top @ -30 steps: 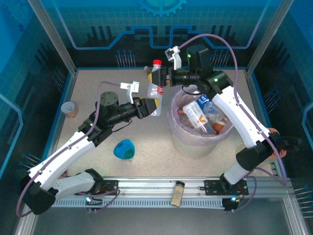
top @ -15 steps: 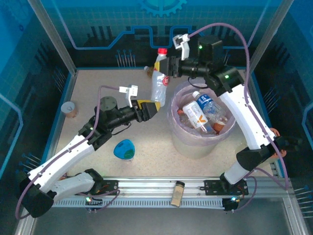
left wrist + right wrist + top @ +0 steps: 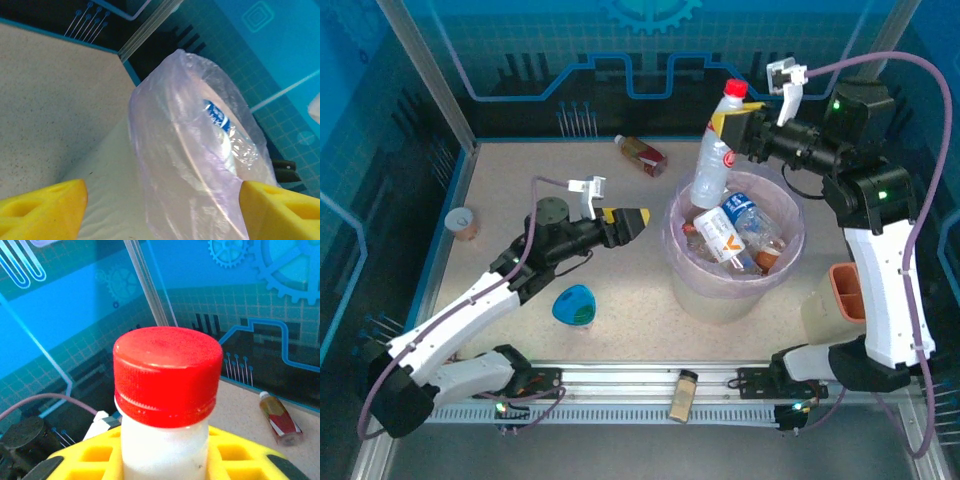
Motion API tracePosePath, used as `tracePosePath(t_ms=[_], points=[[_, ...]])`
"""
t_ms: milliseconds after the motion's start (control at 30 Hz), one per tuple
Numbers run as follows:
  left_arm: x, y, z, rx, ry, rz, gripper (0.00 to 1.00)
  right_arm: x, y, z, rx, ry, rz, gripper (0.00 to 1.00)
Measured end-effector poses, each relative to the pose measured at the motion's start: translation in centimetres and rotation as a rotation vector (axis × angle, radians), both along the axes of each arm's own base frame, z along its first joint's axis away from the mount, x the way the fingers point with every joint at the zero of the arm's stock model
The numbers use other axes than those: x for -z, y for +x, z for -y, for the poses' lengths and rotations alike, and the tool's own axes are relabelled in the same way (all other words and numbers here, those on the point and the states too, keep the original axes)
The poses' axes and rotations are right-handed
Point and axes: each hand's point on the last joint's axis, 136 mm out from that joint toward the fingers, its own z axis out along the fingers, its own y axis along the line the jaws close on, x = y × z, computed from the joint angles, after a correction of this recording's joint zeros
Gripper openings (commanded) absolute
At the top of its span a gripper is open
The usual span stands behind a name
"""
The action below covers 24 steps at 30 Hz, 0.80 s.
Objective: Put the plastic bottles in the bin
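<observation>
Red-capped bottle [image 3: 712, 172] clamped at the neck by right gripper [image 3: 728, 125], hanging tilted above the far-left rim of the bin [image 3: 720, 295]. Left gripper [image 3: 638, 217] has fingers apart, empty, just left of the bin. Several bottles [image 3: 725, 235] lie inside the bin. One brown-labelled bottle [image 3: 642, 155] lies on the table [image 3: 520, 180] beyond the bin's far-left side.
</observation>
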Motion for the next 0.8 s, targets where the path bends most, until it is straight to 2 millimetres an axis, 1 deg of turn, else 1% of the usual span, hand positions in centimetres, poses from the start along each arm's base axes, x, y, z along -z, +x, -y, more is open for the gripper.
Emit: tracePosePath(t_ms=[67,133,200,300,367,467,533,700,800], points=[[0.8,0.4,0.3,-0.001,0.008,-0.023,0.79,1.6,0.3,-0.1,0.003,-0.028,-0.032,0.13],[1.3,0.8,0.5,-0.002,0.011,-0.033,0.79,4.1,1.0,-0.7,0.0,-0.064,-0.089,0.12],[1.6,1.1,0.8,0.0,0.003,-0.048,0.78,7.2,1.5,-1.6,-0.013,-0.1,-0.162,0.12],[2.0,1.4,1.1,0.001,-0.002,-0.057,0.78,11.2,1.6,-2.7,-0.029,-0.148,-0.258,0.11],[2.2,1.6,1.3,0.0,-0.004,-0.065,0.77,13.2,1.6,-3.2,-0.029,-0.177,-0.295,0.1],[2.3,1.8,1.5,0.002,-0.013,-0.072,0.77,14.7,2.0,-3.3,-0.002,-0.196,-0.289,0.1],[2.3,1.8,1.5,0.005,-0.017,-0.073,0.77,15.1,1.9,-3.2,0.017,-0.2,-0.278,0.09],[2.2,1.9,1.6,0.006,-0.023,-0.07,0.76,14.8,0.7,-2.5,0.064,-0.222,-0.219,0.07],[2.5,2.1,1.8,0.008,-0.021,-0.074,0.76,14.8,0.5,-1.8,0.11,-0.264,-0.193,0.06]])
